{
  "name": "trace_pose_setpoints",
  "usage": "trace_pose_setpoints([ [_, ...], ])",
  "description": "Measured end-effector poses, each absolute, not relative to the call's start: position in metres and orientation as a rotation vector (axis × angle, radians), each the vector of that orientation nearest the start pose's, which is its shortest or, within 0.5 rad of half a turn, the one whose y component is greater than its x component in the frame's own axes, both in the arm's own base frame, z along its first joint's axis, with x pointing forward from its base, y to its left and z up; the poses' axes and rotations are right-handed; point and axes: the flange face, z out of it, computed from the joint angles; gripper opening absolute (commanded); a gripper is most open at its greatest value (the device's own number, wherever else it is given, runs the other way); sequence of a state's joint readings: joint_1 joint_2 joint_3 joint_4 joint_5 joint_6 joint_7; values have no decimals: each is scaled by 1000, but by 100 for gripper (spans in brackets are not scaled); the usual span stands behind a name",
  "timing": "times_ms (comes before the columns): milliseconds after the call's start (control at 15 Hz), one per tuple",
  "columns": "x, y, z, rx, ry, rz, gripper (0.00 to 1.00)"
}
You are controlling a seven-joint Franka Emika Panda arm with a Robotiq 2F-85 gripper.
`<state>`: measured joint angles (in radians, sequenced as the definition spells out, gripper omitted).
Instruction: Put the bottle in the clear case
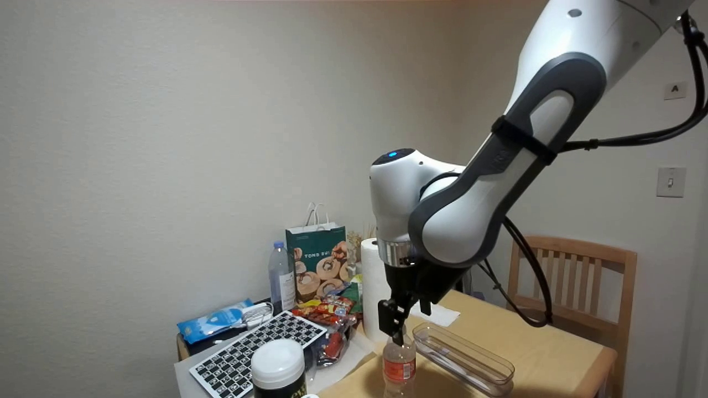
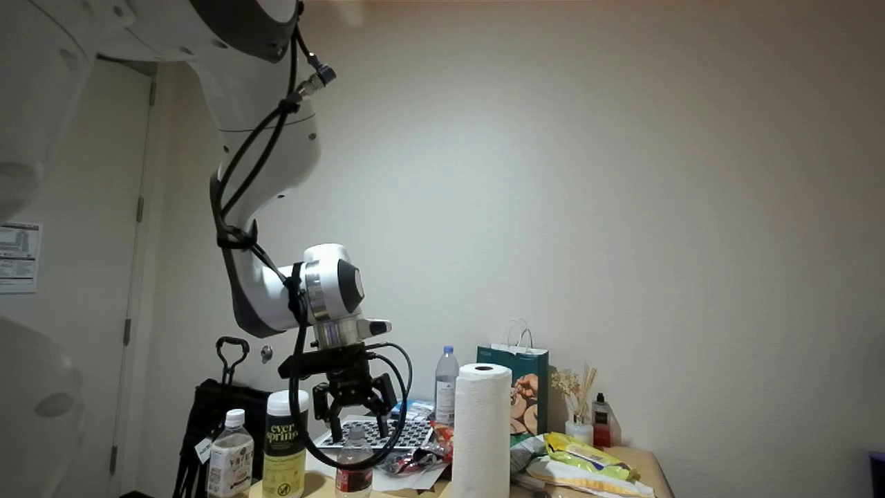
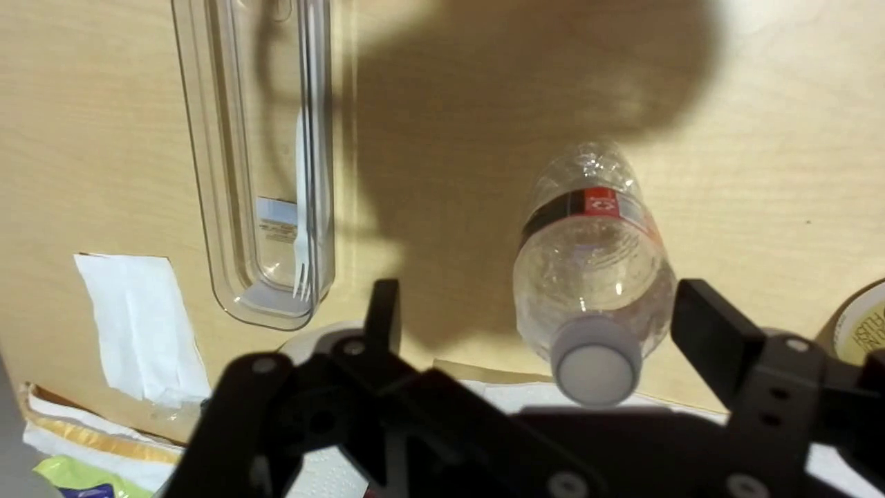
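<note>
Gripper, spread wide, straddles the upright bottle on the table; whether its fingers touch it, I cannot tell. Just beside lies the case, a fork inside. Behind, in an exterior view: roll, then bag.

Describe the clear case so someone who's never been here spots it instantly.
On the wood-grain table, find the red-labelled bottle. In the wrist view, the clear case lies left of it. Unlike the upright bottle, it's long and low with a white fork inside.
</note>
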<state>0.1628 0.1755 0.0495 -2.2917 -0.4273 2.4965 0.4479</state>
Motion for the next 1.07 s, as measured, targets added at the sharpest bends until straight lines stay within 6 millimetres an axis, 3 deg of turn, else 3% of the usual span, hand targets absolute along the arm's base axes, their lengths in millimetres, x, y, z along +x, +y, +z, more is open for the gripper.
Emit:
trace_pose_setpoints([
  [467, 519, 134, 262, -3230, -245, -134, 100],
  [1067, 527, 126, 255, -3282, -139, -140, 100],
])
